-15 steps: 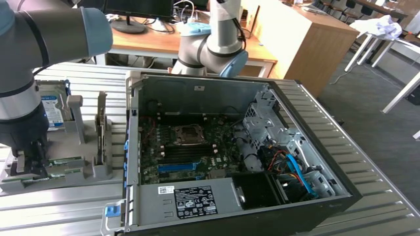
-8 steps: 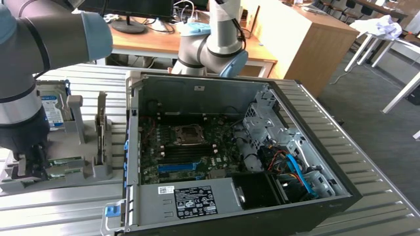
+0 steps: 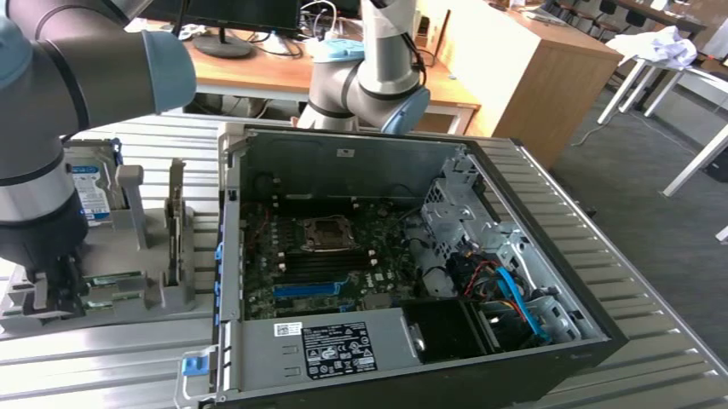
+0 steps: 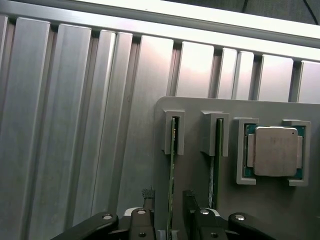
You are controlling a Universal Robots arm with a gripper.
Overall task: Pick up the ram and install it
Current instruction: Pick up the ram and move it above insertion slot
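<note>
Wrist view: tool [image 4: 167,205] open, jaws set apart, with the ram [image 4: 171,170] standing on edge between the two fingers [image 4: 190,200]. The ram is a thin green board seen edge-on, one end seated in a grey slotted holder [image 4: 174,131] on the fixture plate [image 4: 280,210]. There is a clear gap between the ram and one finger and a narrower gap at the other; no contact is seen on either side. Nothing is gripped. A second green stick [image 4: 218,160] sits in the neighbouring holder, parallel to the ram and outside the jaws, just beside one finger. A square silver processor [image 4: 276,151] rests in its own bracket on the same plate, beyond the second stick and apart from the tool. The fixture plate lies on the ribbed metal desk [image 4: 75,125]

Exterior view: arm [image 3: 68,77] reaches down at the exterior view's left, with the tool low over the grey fixture. A hard drive [image 3: 85,183] with a blue-white label stands in that fixture, partly hidden by the arm. An open computer case [image 3: 592,341] lies on the desk just beside the fixture, toward the exterior view's right, motherboard [image 3: 330,264] exposed. The ram stands in the fixture, outside the case
</note>
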